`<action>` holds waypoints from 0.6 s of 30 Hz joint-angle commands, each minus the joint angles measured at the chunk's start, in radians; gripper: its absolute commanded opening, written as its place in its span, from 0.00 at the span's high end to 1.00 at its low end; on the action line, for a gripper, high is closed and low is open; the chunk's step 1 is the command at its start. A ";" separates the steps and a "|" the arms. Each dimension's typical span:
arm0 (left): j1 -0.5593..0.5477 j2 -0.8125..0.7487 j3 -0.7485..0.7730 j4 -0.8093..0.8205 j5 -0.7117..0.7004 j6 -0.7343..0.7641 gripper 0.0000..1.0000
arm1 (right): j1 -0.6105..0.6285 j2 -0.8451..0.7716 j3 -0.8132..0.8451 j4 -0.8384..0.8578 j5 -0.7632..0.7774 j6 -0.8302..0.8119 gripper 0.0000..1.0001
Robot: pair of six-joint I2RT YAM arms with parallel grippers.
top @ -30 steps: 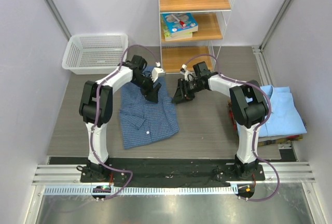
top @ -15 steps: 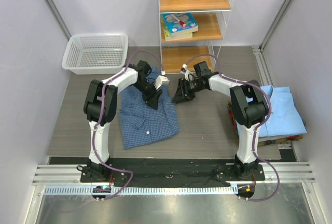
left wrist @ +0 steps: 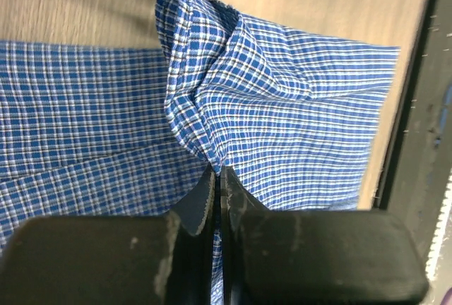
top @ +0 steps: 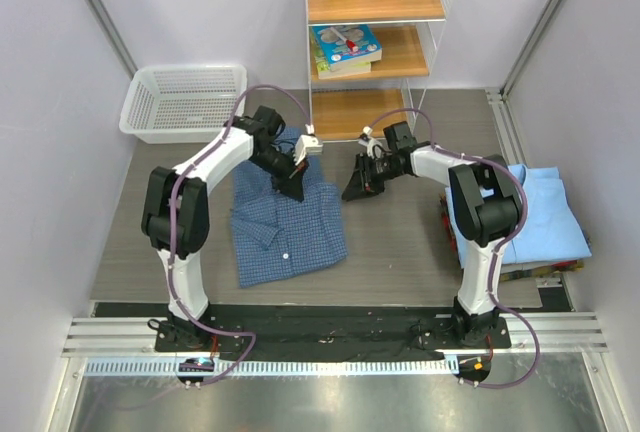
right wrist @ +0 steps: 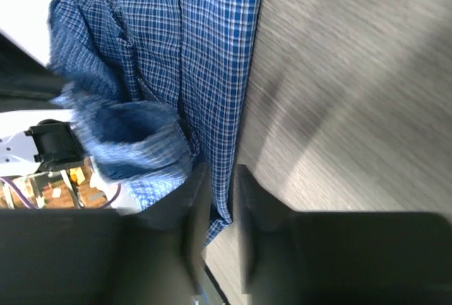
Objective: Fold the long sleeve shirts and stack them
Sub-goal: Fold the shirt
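On the grey table (top: 400, 247) between your two arms, the dark blue checked shirt (top: 285, 227) lies flat in a rough rectangle, while the light blue shirt (top: 545, 214) rests well apart at the table's far right edge. Your left claw (left wrist: 217, 171) is pressed together on a thin raised ridge of the checked cloth, near the shirt's far end. Your right claw (right wrist: 215, 174) stands at the shirt's right-hand hem, its fingers (right wrist: 248, 199) on either side of the edge. That view is smeared, so you cannot tell whether they actually grip the cloth. The fold looks ready to begin but is not yet made, and most of the risk lies in that uncertain right-side hold. If you lift with only the left pinch secure, one corner would likely rise alone and twist the shirt instead of folding it. The left pinch looks shallow too, and may hold only the top layer. A quick pull could let the ridge slip free, or drag the whole shirt across the table and rumple it. The two claws also work near each other over the same end of the shirt, so a careless crossing move might knock them together.
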 commanded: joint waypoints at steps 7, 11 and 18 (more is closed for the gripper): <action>-0.004 -0.166 -0.077 -0.028 0.057 -0.019 1.00 | 0.045 -0.066 -0.006 0.087 -0.045 0.033 0.85; -0.003 -0.206 -0.108 -0.016 0.054 -0.047 1.00 | 0.066 -0.102 -0.042 0.072 -0.073 0.009 0.80; -0.004 -0.282 -0.152 -0.038 0.065 -0.068 1.00 | 0.158 -0.073 -0.046 0.113 -0.058 0.036 0.75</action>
